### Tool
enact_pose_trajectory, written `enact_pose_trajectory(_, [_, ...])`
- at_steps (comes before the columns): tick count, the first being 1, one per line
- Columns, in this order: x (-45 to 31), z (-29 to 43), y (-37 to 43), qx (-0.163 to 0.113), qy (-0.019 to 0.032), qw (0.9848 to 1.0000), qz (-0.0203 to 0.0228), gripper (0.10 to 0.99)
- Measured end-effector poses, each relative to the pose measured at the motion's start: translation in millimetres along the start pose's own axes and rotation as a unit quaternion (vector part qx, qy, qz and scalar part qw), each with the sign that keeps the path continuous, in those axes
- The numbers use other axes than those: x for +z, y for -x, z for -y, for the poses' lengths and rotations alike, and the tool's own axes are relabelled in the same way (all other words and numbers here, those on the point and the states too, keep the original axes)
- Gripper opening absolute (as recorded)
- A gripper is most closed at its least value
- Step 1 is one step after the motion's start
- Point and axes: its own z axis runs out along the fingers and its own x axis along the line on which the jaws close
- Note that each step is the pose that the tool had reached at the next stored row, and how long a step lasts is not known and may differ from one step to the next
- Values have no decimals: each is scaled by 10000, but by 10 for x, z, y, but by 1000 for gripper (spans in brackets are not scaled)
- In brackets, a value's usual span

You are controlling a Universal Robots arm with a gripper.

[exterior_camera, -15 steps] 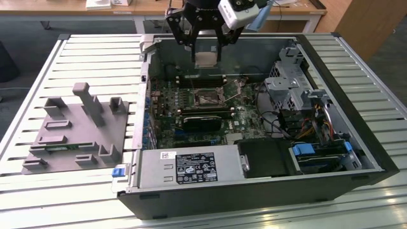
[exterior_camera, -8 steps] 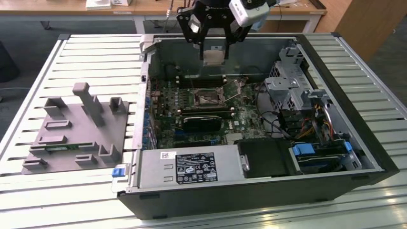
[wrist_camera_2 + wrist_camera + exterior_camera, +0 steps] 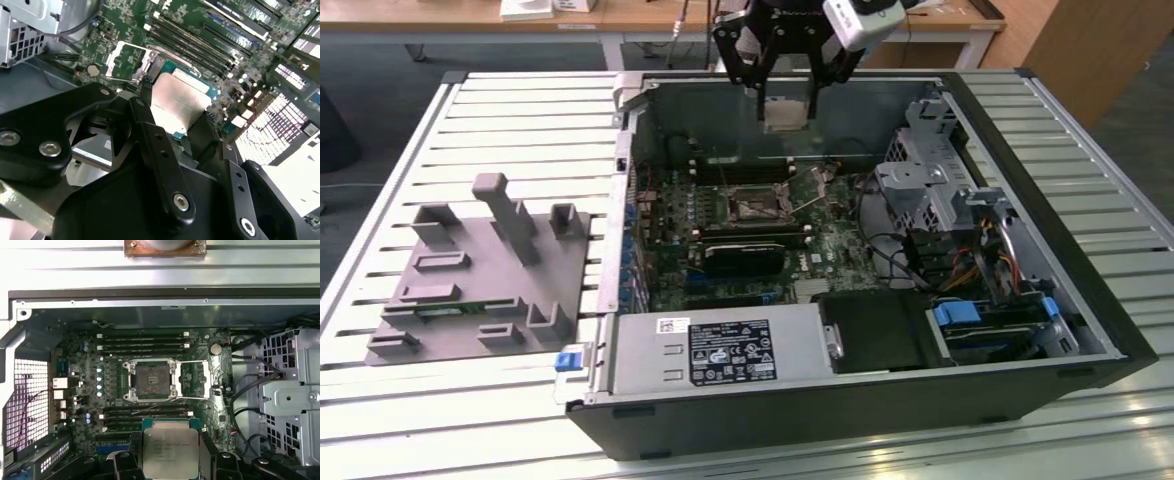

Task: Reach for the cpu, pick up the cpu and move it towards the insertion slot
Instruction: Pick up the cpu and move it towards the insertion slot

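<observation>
Exterior view, near to far. Nearest: silver power supply [image 3: 720, 350] at the front edge of the open computer case [image 3: 1067, 330], about 6 o'clock in the case. To its 3 o'clock, a drive bay with blue tabs [image 3: 987, 320]. Outside the case, at 9 o'clock on the slatted table [image 3: 454, 420], a grey fixture block [image 3: 467, 270] with upright posts.

Mid-case: green motherboard [image 3: 720, 230] lying flat. Black rectangular block [image 3: 747, 255] sits just at 6 o'clock of the insertion slot [image 3: 758, 205], which has a metal frame and dark centre, with its load plate swung open beside it.

Farther: the gripper [image 3: 785, 112] hangs at 12 o'clock of the slot, over the far case wall, above the board. Its black fingers [image 3: 761, 95] pinch the cpu [image 3: 785, 117] by two opposite edges; the chip is off the board, in the air, not touching the socket.

First wrist view: cpu [image 3: 170, 450], silvery top with green rim showing, clamped between the two fingers [image 3: 125, 465]; insertion slot [image 3: 150, 380] open and apart from it, memory slots [image 3: 142, 342] beyond the socket.

Second wrist view: cpu [image 3: 177, 102] seen from the side between black fingers [image 3: 150, 130], held over the board; open load plate [image 3: 125, 60] beyond it.

Farthest: wooden desk [image 3: 654, 20] behind the table.
</observation>
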Motion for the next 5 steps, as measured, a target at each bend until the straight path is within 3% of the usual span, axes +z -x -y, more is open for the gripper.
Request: enact_pose_trajectory(5, [1, 0, 1, 16, -2, 10000, 2, 537])
